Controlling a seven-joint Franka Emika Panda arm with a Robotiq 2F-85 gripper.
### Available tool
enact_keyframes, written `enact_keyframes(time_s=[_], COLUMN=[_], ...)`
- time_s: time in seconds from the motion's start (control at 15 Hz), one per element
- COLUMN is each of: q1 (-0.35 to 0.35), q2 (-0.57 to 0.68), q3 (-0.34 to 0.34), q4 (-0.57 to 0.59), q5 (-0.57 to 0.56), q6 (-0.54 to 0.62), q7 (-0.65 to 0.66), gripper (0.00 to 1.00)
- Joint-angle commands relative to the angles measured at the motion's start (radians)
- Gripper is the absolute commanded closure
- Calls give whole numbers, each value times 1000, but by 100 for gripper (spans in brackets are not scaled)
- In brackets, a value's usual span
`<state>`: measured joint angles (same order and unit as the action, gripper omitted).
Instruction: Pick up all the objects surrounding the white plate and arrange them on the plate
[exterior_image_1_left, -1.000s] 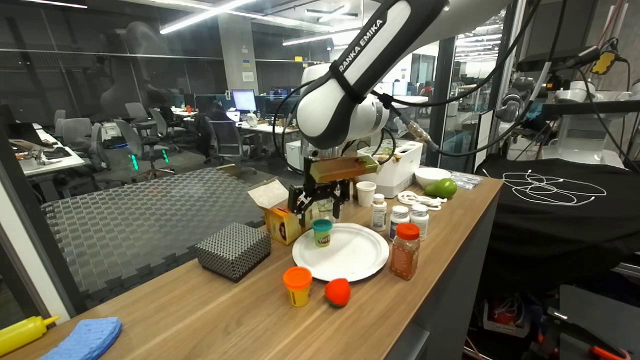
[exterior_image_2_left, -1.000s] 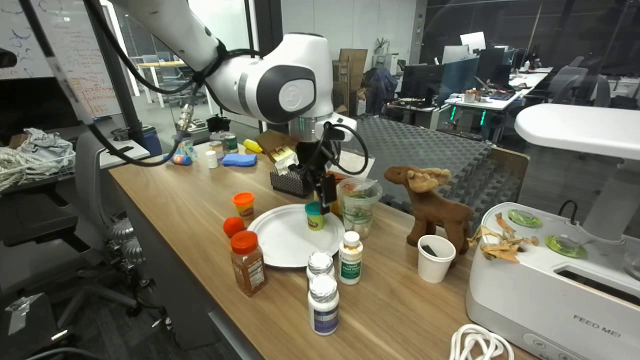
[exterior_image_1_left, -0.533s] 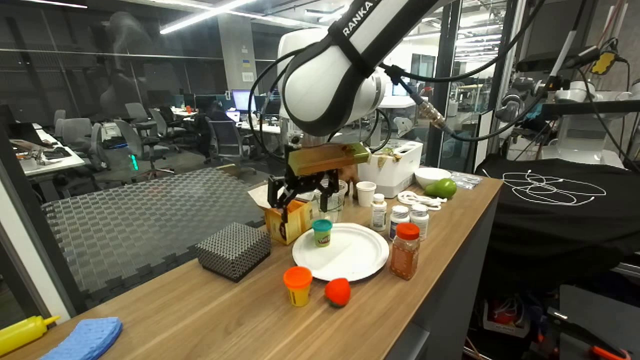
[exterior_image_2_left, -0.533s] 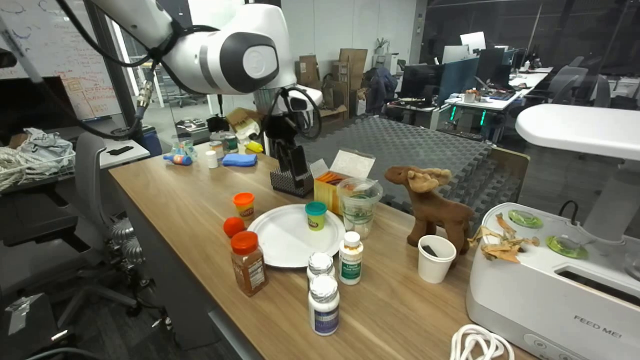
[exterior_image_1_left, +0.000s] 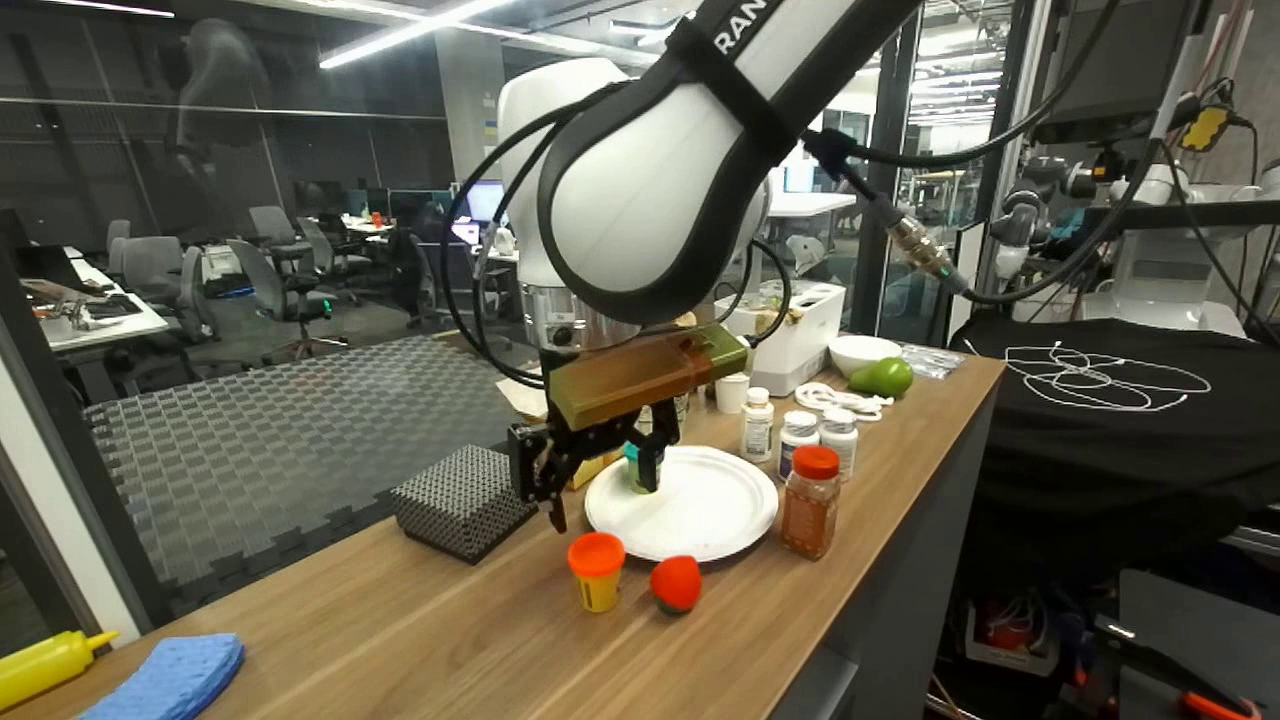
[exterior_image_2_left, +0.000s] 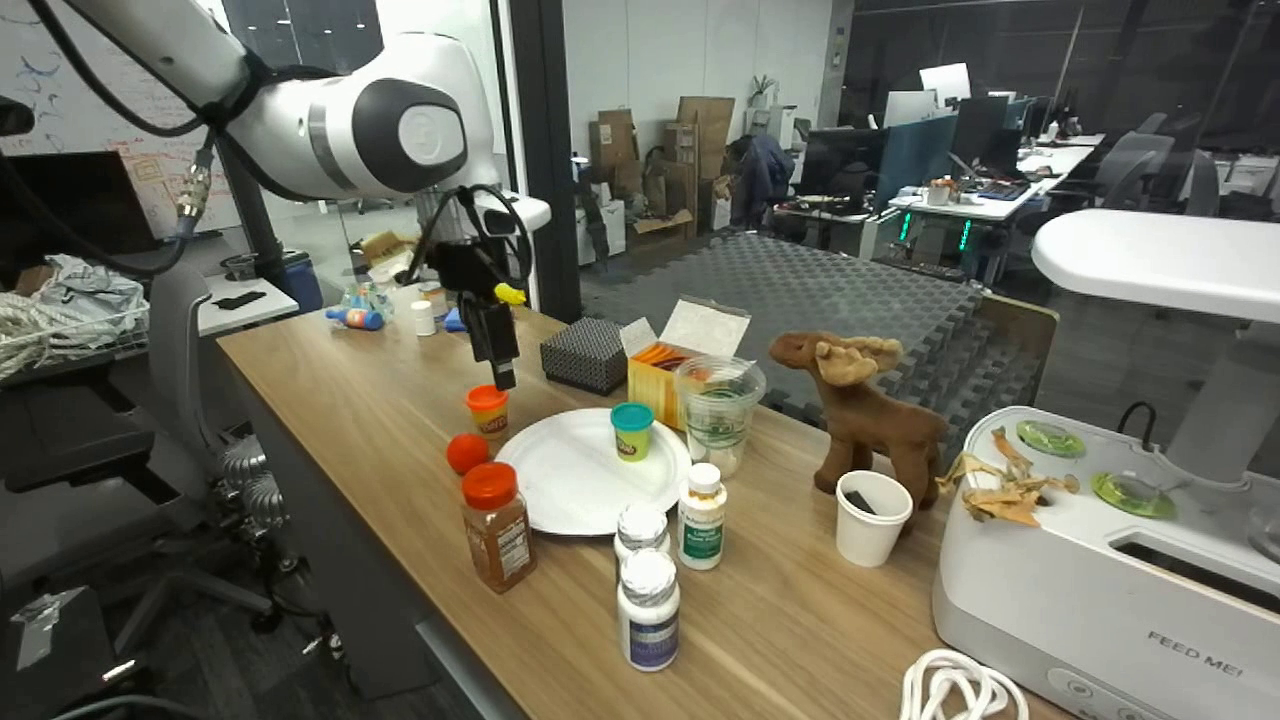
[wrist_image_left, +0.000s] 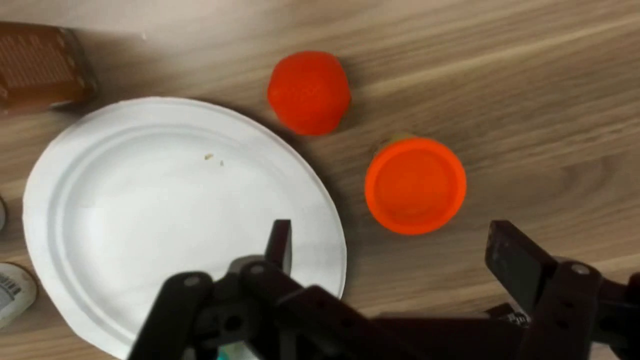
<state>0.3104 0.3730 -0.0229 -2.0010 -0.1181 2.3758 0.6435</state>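
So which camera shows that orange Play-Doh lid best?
The wrist view: it looks down on the orange Play-Doh lid, large and clear of the fingers, its whole round top in sight. Both exterior views show it smaller and slantwise, with more of the tub beneath.

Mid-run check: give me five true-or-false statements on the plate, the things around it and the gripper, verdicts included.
1. The teal-lidded tub stands on the white plate. True.
2. The orange-lidded tub stands off the plate. True.
3. The gripper is shut on the orange-lidded tub. False: it is open and holds nothing.
4. The red-lidded jar lies on its side. False: it stands upright.
5. The round red object is on the plate. False: it lies beside it.
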Motion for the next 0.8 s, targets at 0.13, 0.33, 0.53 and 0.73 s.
enact_keyframes(time_s=[0.13,0.33,0.53,0.73], q1=[-5,-25,-46,-53], q2=[-61,-50,-34,-17], q3=[41,75,101,102], q4=[-61,-62,-66,-64], q5=[-33,4,59,82], q6=[-60,-45,-19,-17], q7=[-2,-63,-136,-174], gripper=[0,0,0,0])
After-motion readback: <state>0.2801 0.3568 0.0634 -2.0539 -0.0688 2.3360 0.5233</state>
